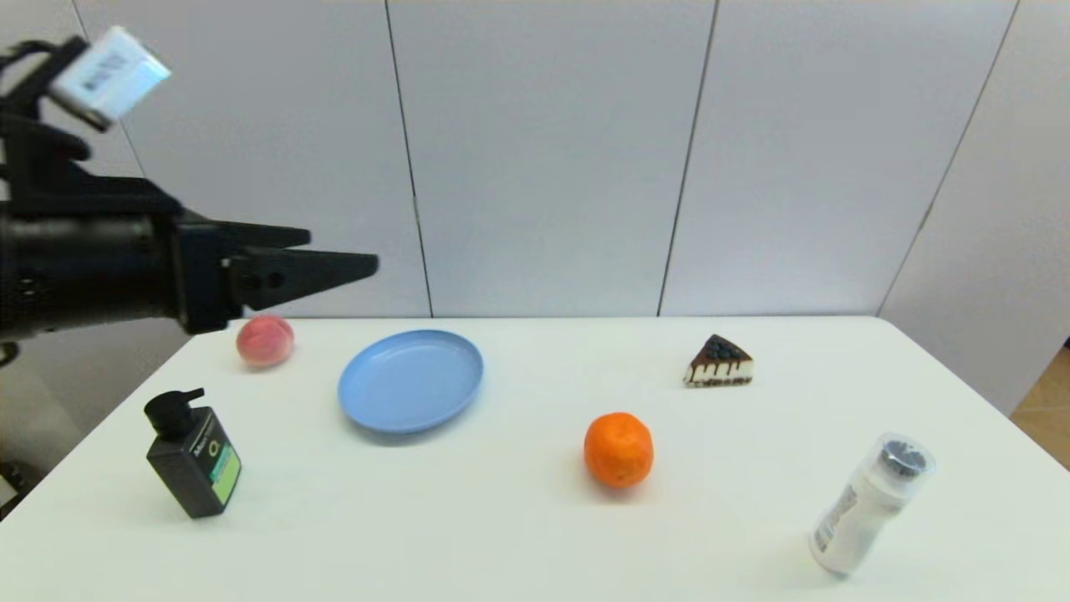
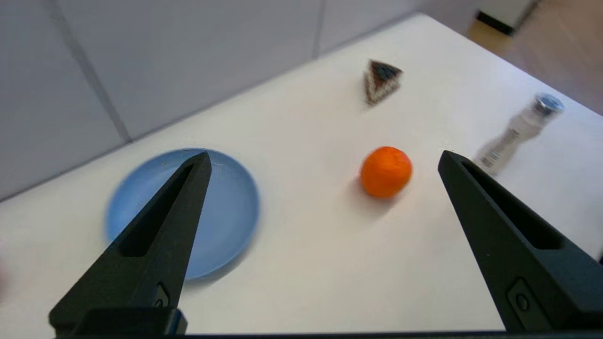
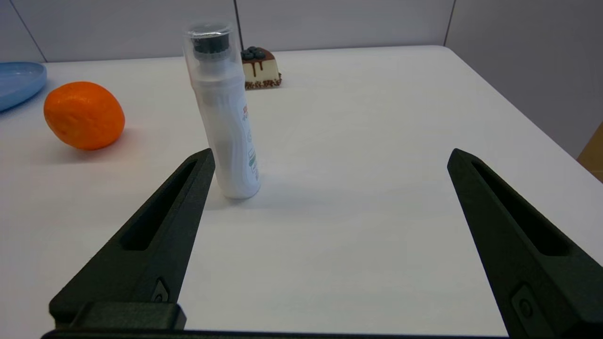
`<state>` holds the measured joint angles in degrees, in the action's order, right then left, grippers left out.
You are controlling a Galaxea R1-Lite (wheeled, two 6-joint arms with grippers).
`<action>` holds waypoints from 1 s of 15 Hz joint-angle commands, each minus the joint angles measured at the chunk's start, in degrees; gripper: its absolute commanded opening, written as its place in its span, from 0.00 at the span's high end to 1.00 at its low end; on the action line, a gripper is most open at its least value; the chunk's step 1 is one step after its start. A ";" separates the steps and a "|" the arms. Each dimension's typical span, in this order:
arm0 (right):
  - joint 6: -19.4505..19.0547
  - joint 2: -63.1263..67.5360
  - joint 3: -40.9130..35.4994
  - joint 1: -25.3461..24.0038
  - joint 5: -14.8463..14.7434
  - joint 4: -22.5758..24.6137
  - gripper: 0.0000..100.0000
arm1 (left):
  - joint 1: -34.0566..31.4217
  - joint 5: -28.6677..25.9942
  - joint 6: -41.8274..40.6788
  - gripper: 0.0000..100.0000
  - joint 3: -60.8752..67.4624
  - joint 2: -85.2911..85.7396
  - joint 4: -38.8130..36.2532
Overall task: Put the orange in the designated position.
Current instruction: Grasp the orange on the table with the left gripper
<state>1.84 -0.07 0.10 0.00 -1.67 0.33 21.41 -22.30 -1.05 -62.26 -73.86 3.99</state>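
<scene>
Up at the left side, the left tool (image 1: 368, 266) hangs in the air above the white bench (image 1: 518, 518), over the peach (image 1: 265, 340) corner, fingers spread wide apart and holding nothing. Well clear of it, the orange (image 1: 618, 449) sits on the bare bench — to the right of the blue plate (image 1: 410, 380), nearer the robot than the cake slice (image 1: 719, 362), with the white bottle (image 1: 869, 503) off to its right. Low at the bench's right, the right tool (image 3: 330, 157) is also spread open and empty — the white bottle stands just beside its finger; a black pump bottle (image 1: 194, 456) stands at the near left.
</scene>
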 commanded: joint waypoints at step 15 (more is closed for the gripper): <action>0.09 -0.01 -0.01 0.00 0.00 0.02 0.00 | 23.15 23.44 28.65 0.00 -49.63 -52.79 38.20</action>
<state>1.82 -0.07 0.10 0.00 -1.65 0.33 43.59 1.38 27.23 -109.78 -122.66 41.89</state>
